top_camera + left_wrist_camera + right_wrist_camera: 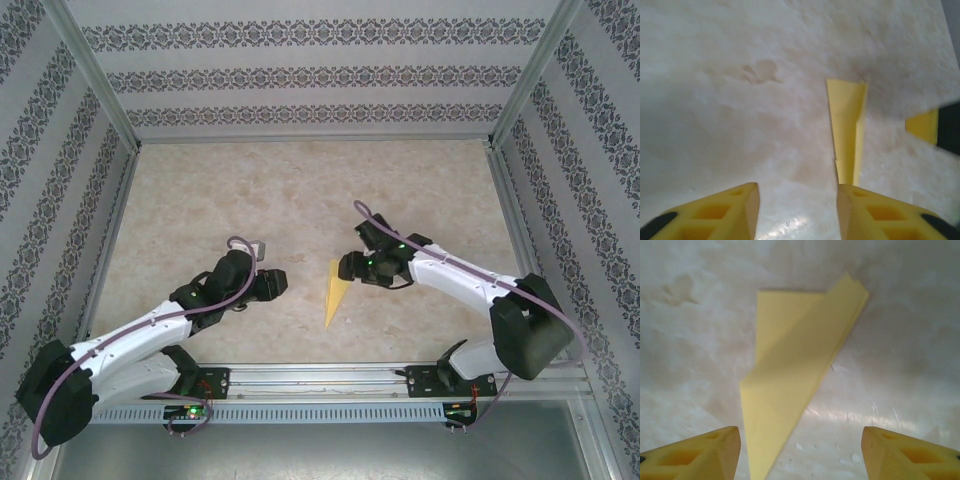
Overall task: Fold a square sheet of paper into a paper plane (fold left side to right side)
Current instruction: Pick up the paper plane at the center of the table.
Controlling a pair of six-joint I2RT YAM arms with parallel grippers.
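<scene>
Closest to me, toward the middle of the table's (200, 190) near edge, the paper plane (335, 293) lies flat as a slim dart, its nose pointing at that edge. The left gripper (798, 202) sits just to its left, jaws apart and empty. The right gripper (801, 440) stands at the wide tail, jaws spread, holding nothing. I judge the folding not yet done. Next I'd close the right gripper on the paper's wide end and keep the left arm clear. The table beyond is bare of any container.

Mottled beige table (200, 190), yellow paper plane (336, 292) on it
</scene>
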